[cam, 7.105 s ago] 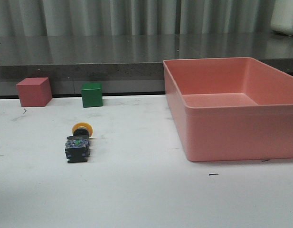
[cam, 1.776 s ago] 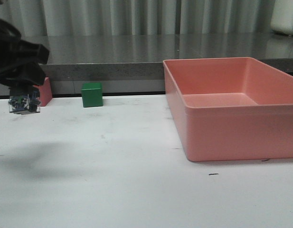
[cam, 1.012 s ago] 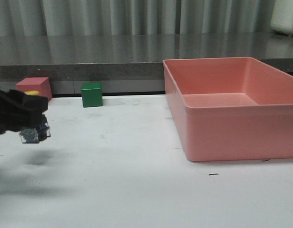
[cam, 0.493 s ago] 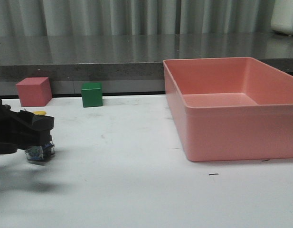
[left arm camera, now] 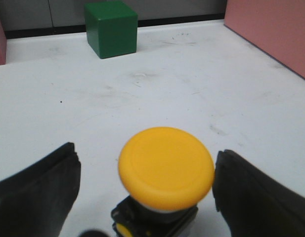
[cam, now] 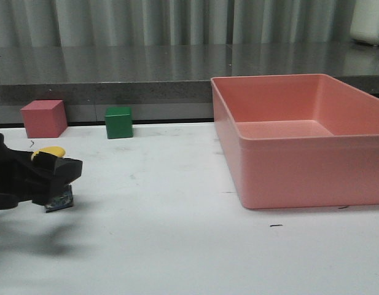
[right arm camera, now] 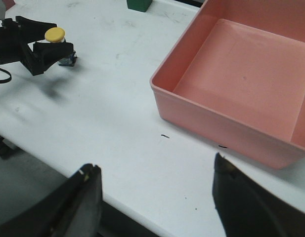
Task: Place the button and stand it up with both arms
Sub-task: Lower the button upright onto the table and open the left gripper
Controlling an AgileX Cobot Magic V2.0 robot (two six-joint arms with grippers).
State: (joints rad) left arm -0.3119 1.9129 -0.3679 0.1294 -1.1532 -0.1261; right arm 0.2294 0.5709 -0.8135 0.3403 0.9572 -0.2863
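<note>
The button [left arm camera: 165, 168] stands upright on the white table, its yellow cap up and its black body below. In the front view its cap [cam: 48, 152] and bluish base [cam: 59, 200] show at the far left. My left gripper [left arm camera: 147, 185] straddles it with the jaws spread. One finger [left arm camera: 251, 197] is close beside the cap and the other finger [left arm camera: 38, 182] stands clear of it. My right gripper [right arm camera: 157, 197] hangs open and empty above the table's front edge, far from the button [right arm camera: 57, 39].
A large pink bin [cam: 300, 138] fills the right half of the table. A green cube [cam: 118, 122] and a red cube [cam: 44, 118] sit at the back left by the grey ledge. The table's front edge [right arm camera: 117, 205] runs under the right gripper.
The left gripper came down and a little to the right with the button. The button's base now rests on the table.
</note>
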